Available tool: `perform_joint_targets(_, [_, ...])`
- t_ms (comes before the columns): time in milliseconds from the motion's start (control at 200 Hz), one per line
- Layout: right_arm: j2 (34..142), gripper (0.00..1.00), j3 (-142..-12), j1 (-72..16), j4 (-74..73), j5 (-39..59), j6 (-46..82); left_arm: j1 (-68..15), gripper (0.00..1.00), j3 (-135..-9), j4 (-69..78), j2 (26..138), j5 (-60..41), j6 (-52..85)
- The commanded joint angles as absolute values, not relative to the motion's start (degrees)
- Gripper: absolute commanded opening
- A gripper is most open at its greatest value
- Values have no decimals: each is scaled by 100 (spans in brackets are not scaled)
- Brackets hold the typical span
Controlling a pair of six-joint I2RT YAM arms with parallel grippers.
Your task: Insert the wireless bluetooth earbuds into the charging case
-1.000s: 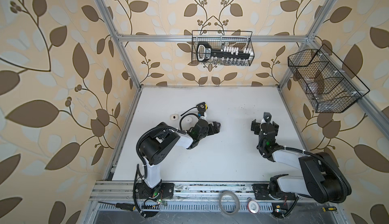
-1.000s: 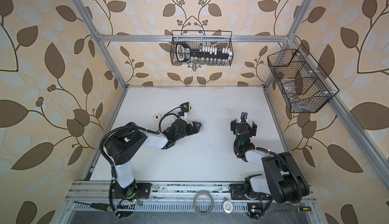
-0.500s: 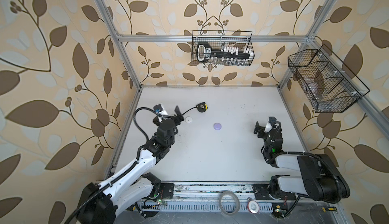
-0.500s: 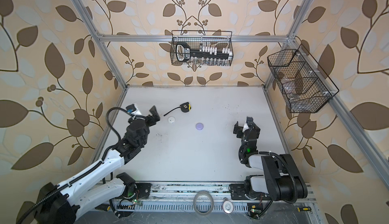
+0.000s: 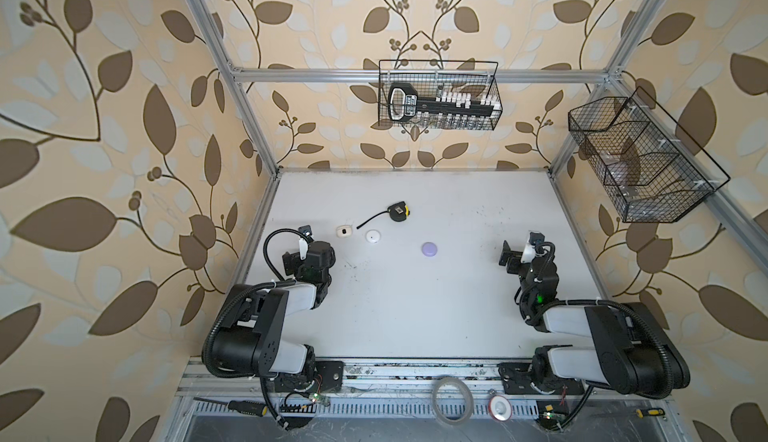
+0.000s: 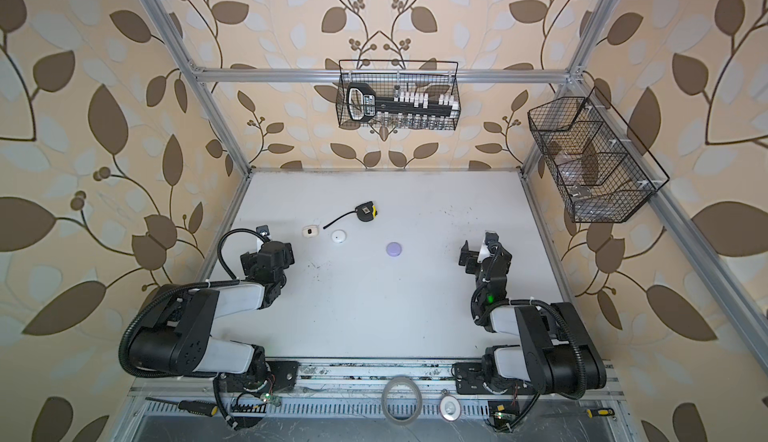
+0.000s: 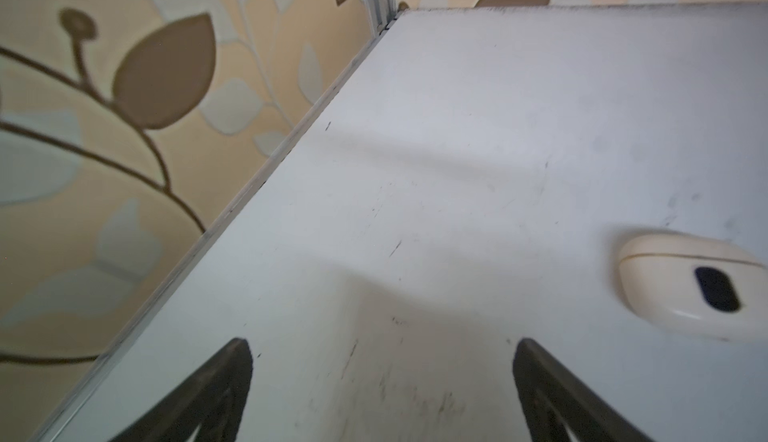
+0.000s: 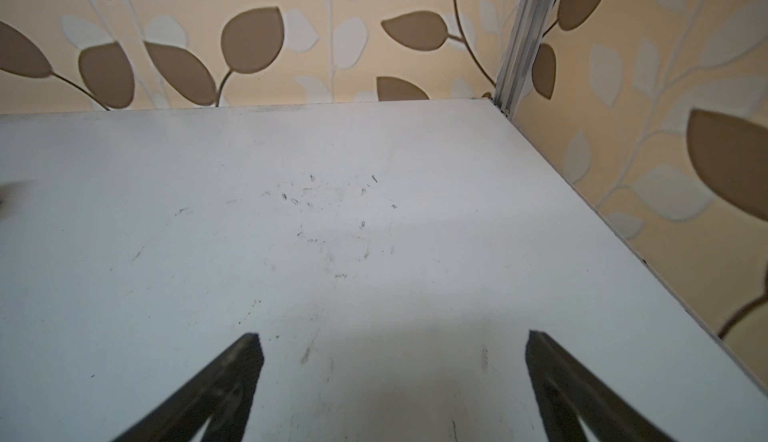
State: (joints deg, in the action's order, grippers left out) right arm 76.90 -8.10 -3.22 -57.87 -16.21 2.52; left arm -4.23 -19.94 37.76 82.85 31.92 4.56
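Table (image 7: 457, 128) is matt white and pretty scuffed, cream case (image 7: 656, 278) looks like smooth glossy plastic, back basket (image 5: 384, 83) is thin black wire.

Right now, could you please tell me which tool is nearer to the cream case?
Left. The left tool sits just beside the cream case, apart from it; the right tool is far across the table.

Leaf-patterned wallpaper (image 5: 124, 149) surrounds a scuffed white tabletop (image 5: 415, 294) with aluminium framing (image 5: 311, 74).

Left arm (image 5: 291, 298) and right arm (image 5: 565, 319) sit folded near; left gripper (image 7: 382, 348) and right gripper (image 8: 392, 336) gape wide.
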Motion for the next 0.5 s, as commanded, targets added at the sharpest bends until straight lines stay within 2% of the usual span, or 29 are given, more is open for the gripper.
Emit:
perform_joint_targets(0, [7671,100,-940,-308,-5926,-1551,223,-97,99,-2090,4492,8582,2362,588])
perform_joint_targets(40, [7680,100,-940,-308,-5937,-1549,220,-88,99,-2001,4884,8711,2334,537])
perform_joint_targets(130, [7686,100,-940,-308,-5938,-1555,213,-79,99,-2158,4360,8590,2330,623])
perform_joint_targets(495, [7685,100,-940,-308,-5937,-1560,221,-90,99,-2099,4417,8535,2328,604])
